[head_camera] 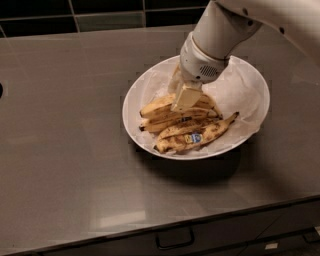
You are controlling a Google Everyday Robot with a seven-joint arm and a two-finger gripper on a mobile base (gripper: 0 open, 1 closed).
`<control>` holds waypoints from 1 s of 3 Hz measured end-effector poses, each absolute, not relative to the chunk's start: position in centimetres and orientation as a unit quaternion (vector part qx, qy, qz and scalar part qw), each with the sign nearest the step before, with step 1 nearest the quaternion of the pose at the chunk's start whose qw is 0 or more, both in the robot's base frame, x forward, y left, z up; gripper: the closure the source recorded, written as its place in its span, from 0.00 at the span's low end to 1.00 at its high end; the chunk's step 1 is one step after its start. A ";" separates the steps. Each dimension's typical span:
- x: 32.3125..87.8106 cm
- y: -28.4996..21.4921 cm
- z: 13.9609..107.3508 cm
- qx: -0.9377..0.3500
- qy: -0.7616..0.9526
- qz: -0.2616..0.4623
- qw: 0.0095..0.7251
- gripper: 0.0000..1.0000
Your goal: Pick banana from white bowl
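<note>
A wide white bowl (pixel 250 80) lined with crumpled white paper stands on the grey counter. Several spotted yellow bananas (pixel 192 136) lie in a bunch in its front left part; the front one has a blue sticker. My gripper (pixel 184 100) comes down from the upper right on a white arm and reaches into the bowl. Its cream fingertips (pixel 186 98) are closed around a rear banana. The arm hides the back of the bunch.
The grey counter (pixel 70 150) runs to a front edge with a drawer and handle (pixel 174 240) below. Dark tiles (pixel 100 10) line the wall behind. A dark round thing (pixel 1 90) shows at the left edge.
</note>
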State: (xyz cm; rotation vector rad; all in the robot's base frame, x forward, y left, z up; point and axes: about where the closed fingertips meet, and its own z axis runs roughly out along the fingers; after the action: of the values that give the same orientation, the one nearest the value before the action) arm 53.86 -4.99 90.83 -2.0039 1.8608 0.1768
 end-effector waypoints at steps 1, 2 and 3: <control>53.9 -5.0 90.8 -0.717 0.665 0.063 0.199 1.00; 53.9 -5.0 90.8 -0.717 0.666 0.059 0.197 1.00; 54.0 -5.2 91.3 -0.717 0.667 0.051 0.198 1.00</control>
State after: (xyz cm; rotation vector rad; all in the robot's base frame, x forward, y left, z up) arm 53.96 -5.16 91.29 -2.0055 1.8670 0.1432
